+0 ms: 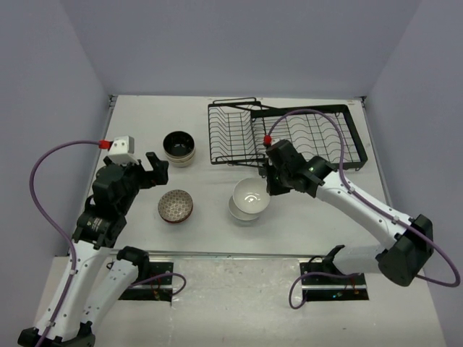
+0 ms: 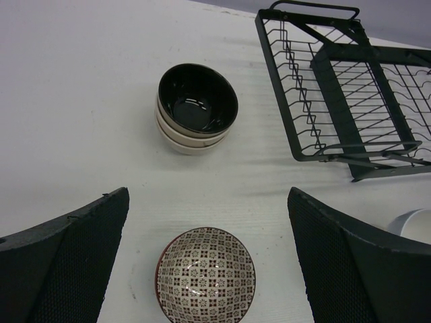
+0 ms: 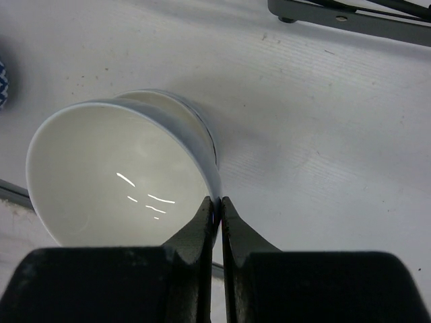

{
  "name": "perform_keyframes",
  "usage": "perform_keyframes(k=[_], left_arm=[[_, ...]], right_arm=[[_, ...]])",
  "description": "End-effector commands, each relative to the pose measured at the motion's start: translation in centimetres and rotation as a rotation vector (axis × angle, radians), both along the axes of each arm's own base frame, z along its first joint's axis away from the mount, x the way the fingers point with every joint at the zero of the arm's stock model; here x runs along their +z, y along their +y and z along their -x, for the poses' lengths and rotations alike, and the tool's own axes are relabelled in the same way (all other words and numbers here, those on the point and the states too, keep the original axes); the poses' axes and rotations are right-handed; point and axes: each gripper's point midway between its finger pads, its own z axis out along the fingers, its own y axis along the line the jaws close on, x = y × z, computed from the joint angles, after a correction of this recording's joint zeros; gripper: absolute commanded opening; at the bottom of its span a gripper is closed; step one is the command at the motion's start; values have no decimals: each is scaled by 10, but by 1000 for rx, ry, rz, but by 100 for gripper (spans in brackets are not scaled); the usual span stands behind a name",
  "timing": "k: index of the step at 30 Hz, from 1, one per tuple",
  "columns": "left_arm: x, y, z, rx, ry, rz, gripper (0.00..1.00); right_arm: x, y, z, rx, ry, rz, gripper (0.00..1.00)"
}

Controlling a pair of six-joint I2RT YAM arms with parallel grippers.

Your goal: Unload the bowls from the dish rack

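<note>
White bowl (image 1: 251, 195), pinched by right end effector (image 3: 217, 203), tilts over second bowl (image 1: 243, 215).

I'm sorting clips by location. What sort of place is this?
Likely a robotics lab bench, not a kitchen: a white table boxed in by plain grey walls, robot arms bolted at its edge, a dish rack and bowls as props.

- Bare tabletop (image 1: 145, 119) left of dark bowl stack (image 1: 179, 147): free.
- Lane between patterned bowl (image 1: 176, 206) and white bowl stack (image 1: 249, 202) is open up to dish rack (image 1: 289, 134).
- Right arm (image 1: 354, 202) and right end effector (image 1: 267, 189), clamped on that stack's rim, block its right side.
</note>
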Motion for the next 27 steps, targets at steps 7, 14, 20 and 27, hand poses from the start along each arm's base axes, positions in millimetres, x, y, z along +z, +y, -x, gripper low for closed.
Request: perform_keyframes(k=[7,14,20,27], left_arm=[[0,-3,-3,-12,-13,-2,100],[-3,-6,-4,-26,-2,-3,100],[-5,-7,-4,-31,2,-4,100],[-6,-8,-5,-34,5,-4,100]], right_arm=[[-18,22,-5,-4,19,-21,0],[-33,27,-4,-2,32,-27,0],[-32,29,-9,-14,14,-38,0],[-32,35,-9,-1,8,-69,0]])
